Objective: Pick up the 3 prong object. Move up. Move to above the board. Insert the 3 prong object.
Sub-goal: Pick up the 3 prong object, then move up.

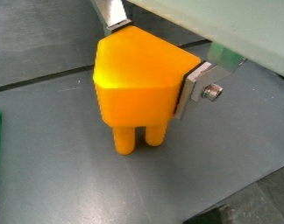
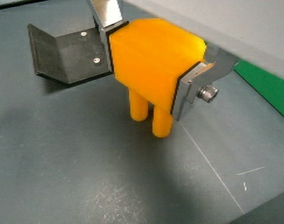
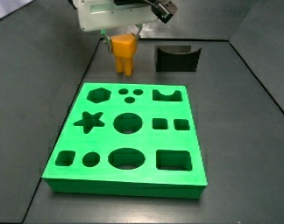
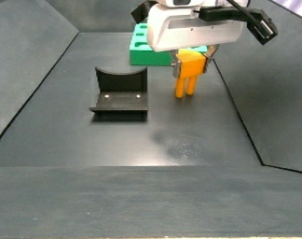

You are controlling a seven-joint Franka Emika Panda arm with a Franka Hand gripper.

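The 3 prong object (image 1: 132, 87) is an orange-yellow block with a wedge-like top and short peg legs. My gripper (image 1: 156, 54) is shut on its two sides, and the silver fingers (image 2: 191, 90) press against it in both wrist views. It hangs upright with its legs pointing down at the dark floor; whether the legs touch the floor I cannot tell. In a side view the gripper (image 3: 124, 37) and the object (image 3: 124, 54) are just beyond the far edge of the green board (image 3: 110, 142). The board lies flat with its cut-out holes uncovered.
The dark fixture (image 3: 176, 58) stands on the floor close beside the held object, also in a wrist view (image 2: 62, 52) and a side view (image 4: 118, 93). Dark walls slope up around the floor. The board's edge shows in both wrist views (image 2: 267, 87).
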